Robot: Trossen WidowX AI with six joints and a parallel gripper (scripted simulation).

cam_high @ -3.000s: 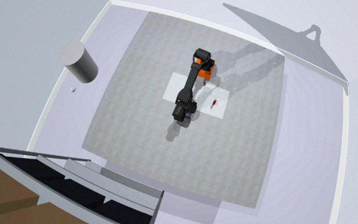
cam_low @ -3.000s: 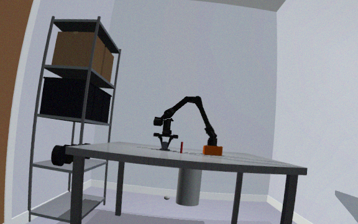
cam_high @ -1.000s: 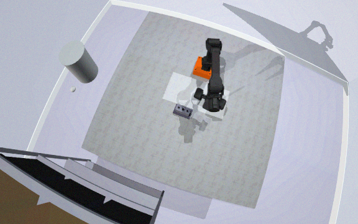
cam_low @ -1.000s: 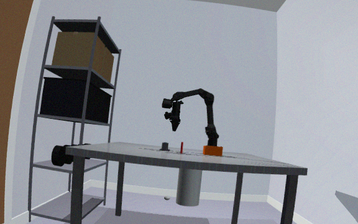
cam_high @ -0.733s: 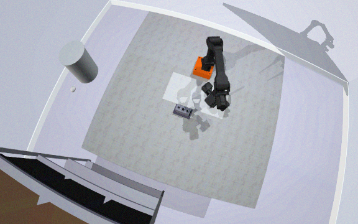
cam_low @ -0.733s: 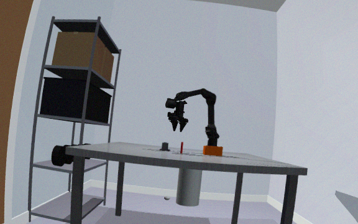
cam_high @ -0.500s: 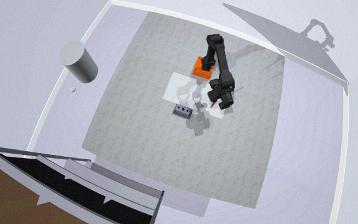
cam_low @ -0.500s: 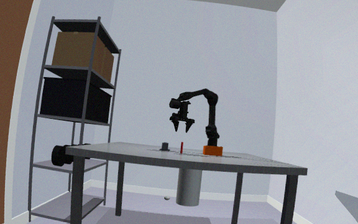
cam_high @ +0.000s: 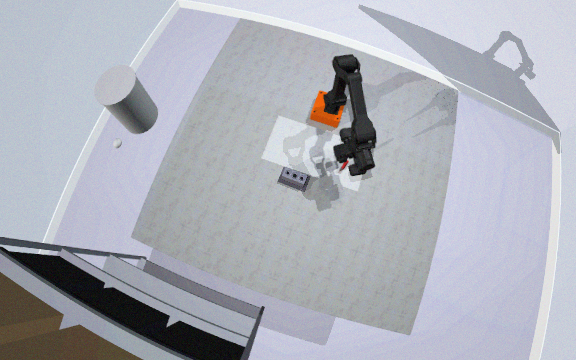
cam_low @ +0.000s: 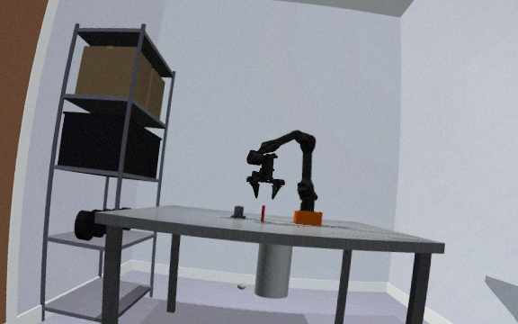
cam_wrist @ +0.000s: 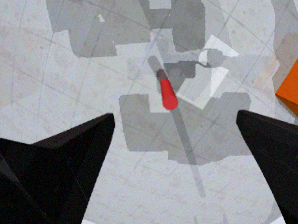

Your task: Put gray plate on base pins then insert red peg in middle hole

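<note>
The gray plate (cam_high: 294,176) (cam_low: 239,211) with three dark holes lies on top of its base, left of the arm. The red peg (cam_high: 342,165) (cam_low: 263,213) (cam_wrist: 168,94) stands upright on the table, to the right of the plate. My gripper (cam_low: 265,195) (cam_wrist: 177,117) (cam_high: 352,166) is open and empty. It hangs above the peg, fingers pointing down, one on each side of it and well clear of its top. In the wrist view the peg shows between the two black fingers, a little ahead of them.
The orange arm mount (cam_high: 326,111) (cam_low: 308,218) (cam_wrist: 289,90) stands behind the peg. A white mat (cam_high: 283,140) lies under the work area. A shelf rack (cam_low: 106,135) stands left of the table. A grey cylinder (cam_low: 273,270) (cam_high: 125,100) stands on the floor.
</note>
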